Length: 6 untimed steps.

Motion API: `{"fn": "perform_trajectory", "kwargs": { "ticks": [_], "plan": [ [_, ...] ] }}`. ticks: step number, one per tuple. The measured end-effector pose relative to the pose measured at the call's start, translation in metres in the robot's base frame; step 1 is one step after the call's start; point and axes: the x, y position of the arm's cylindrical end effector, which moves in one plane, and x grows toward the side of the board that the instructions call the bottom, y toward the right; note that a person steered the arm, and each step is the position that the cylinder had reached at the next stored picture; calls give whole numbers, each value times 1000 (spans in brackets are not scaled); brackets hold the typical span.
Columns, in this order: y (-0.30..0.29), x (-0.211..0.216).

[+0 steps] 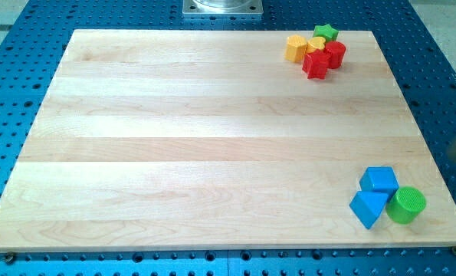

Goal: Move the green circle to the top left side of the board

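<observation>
My tip is out of view — the green circle (406, 205) sits bottom right, touching the blue triangle (368, 207) — its goal lies diagonally opposite.

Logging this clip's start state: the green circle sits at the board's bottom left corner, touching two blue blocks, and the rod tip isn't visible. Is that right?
One thing is wrong: the green circle sits at the board's bottom right corner, not the bottom left, as the camera view shows. It does touch the two blue blocks, and my tip is not clearly visible.
</observation>
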Motion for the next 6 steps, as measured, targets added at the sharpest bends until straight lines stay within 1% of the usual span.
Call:
{"fn": "perform_trajectory", "kwargs": {
  "ticks": [1,2,3,4,5,6],
  "plan": [
    [0,4],
    [-34,26],
    [-62,27],
    [-62,40],
    [-93,42],
    [-155,22]
  ]
}}
